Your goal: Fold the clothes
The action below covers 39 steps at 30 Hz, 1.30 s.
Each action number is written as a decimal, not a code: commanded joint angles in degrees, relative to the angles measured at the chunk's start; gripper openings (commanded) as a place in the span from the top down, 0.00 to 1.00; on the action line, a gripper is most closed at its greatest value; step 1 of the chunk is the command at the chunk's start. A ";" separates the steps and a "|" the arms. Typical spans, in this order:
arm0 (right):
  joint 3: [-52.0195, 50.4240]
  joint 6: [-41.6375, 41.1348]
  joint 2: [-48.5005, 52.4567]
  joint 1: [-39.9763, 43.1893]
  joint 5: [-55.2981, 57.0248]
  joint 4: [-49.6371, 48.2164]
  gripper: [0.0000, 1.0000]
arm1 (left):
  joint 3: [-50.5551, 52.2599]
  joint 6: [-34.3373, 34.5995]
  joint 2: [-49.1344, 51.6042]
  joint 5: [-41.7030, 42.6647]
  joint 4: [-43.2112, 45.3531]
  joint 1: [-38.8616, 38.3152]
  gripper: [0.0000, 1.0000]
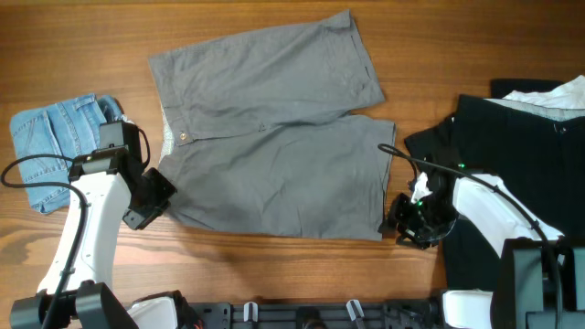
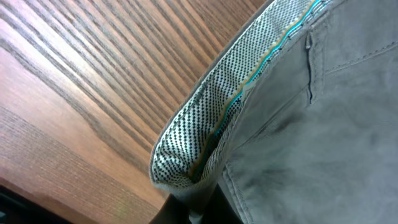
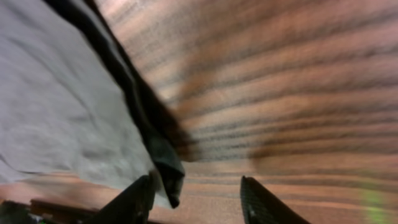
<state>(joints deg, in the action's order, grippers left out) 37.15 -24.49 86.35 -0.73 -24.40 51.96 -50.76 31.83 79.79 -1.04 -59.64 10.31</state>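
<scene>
The grey trousers [image 1: 274,137] lie spread flat in the middle of the table, waistband to the left. My left gripper [image 1: 151,196] is at the near-left waistband corner. In the left wrist view its fingers [image 2: 199,214] are shut on the waistband's edge, whose checkered lining [image 2: 205,130] is turned up. My right gripper [image 1: 402,224] is at the trousers' near-right hem corner. In the right wrist view its fingers [image 3: 196,199] are open, and the dark hem corner [image 3: 168,168] hangs between them, close to the left finger. The grey cloth [image 3: 62,106] fills that view's left side.
Light-blue denim shorts [image 1: 59,137] lie crumpled at the left edge, behind my left arm. A black garment [image 1: 521,146] covers the right side, with a whitish piece [image 1: 548,96] at its far end. The wooden table [image 1: 457,46] shows bare at the far right.
</scene>
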 commanded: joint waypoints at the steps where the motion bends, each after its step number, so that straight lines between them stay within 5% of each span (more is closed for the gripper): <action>1: -2.93 -0.72 0.11 -0.52 -4.24 -1.66 0.48 | -1.01 -0.07 -0.90 -0.94 0.72 0.31 0.93; 5: -6.78 -1.27 0.11 -3.34 -5.90 -9.16 0.41 | -1.01 -0.07 -0.90 -0.94 0.94 0.31 0.92; 7: -6.91 -1.40 0.11 -3.87 -8.22 -11.15 0.46 | -1.01 -0.07 -0.90 -0.94 0.92 0.31 0.91; 10: -6.80 -3.91 0.09 -3.96 -4.31 -9.70 0.96 | -1.01 -0.07 -0.90 -0.94 0.63 0.31 0.94; 16: 0.85 -3.93 -4.42 -3.91 -0.52 -2.03 0.96 | -2.16 -0.09 -2.62 1.20 -3.15 0.37 0.96; 28: 45.70 -1.01 -18.60 -3.91 20.81 31.30 0.96 | -13.64 -1.75 -19.87 3.28 -25.92 0.37 0.96; 39: 52.74 -0.98 -9.92 -3.91 20.70 7.28 0.96 | -16.11 -1.33 -24.96 3.52 -20.00 0.37 0.96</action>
<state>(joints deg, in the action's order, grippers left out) 88.51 -25.67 71.50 -5.63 -11.35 66.06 -66.22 30.74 53.10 8.95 -83.00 10.13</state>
